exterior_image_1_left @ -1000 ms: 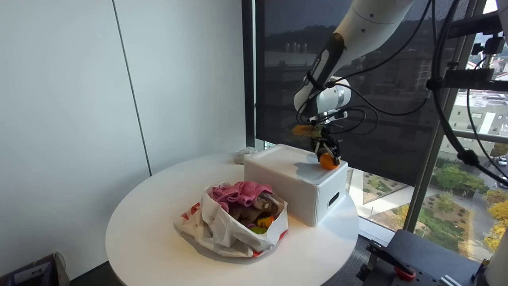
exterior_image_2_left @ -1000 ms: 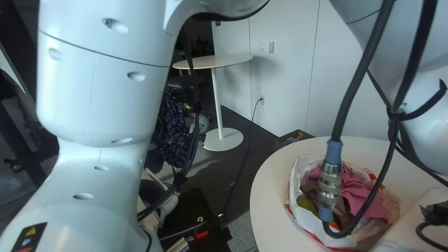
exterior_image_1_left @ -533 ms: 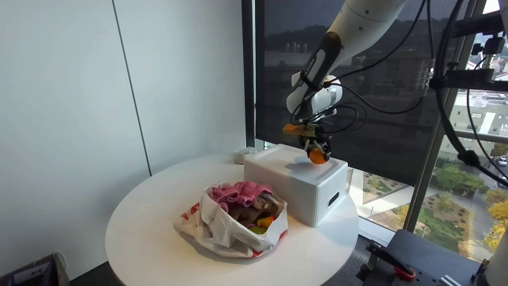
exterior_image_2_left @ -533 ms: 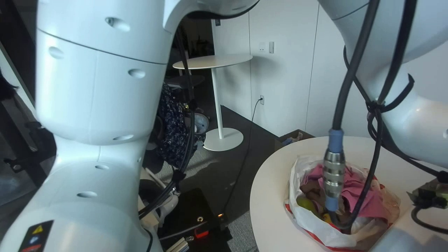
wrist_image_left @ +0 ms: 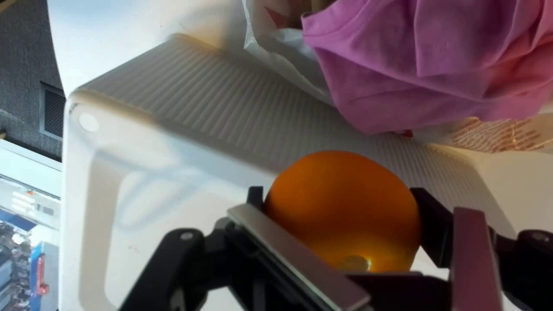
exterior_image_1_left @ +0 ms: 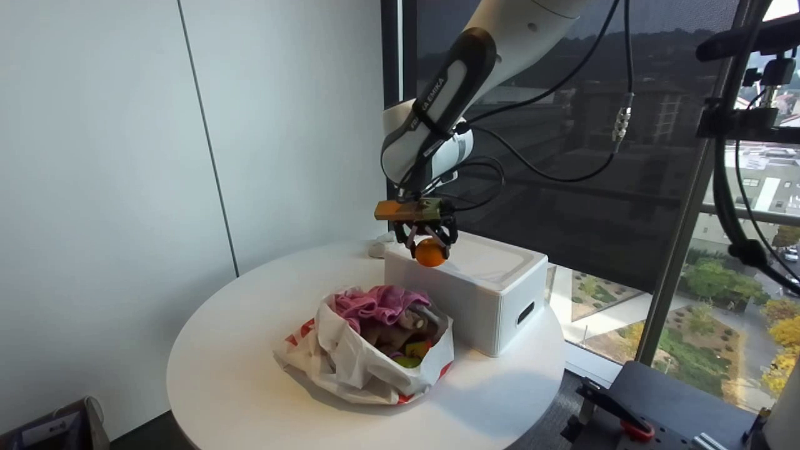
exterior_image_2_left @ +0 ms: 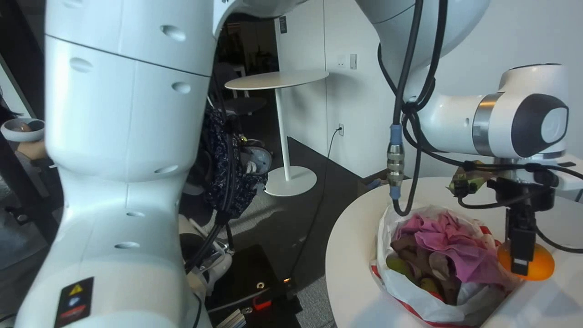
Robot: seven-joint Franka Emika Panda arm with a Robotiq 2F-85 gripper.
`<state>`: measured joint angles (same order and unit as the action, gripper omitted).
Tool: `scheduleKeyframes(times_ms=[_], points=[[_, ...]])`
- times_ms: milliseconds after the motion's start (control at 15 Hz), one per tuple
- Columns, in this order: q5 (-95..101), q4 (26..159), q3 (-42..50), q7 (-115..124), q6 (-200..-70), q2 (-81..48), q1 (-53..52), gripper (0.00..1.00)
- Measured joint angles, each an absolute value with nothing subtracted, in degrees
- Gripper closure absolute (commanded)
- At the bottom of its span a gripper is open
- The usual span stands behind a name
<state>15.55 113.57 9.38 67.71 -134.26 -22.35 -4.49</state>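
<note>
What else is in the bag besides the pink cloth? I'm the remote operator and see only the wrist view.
Observer: A green item shows inside the rim of the bag in both exterior views.
Operator: My hand holds the orange near the white box. Is there anything to lift that box by?
Observer: Yes, a dark handle slot shows in its end wall in an exterior view.
Operator: Is anything else on the table?
Observer: A pale crumpled thing lies near the box's end away from the slot, in an exterior view; what it is, I cannot tell.
</note>
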Motion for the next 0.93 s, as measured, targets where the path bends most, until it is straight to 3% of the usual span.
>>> scheduleKeyframes(times_ms=[933], points=[[15.3,117.1,3.1,31.7,-134.2,-25.9,-6.5,0.42]])
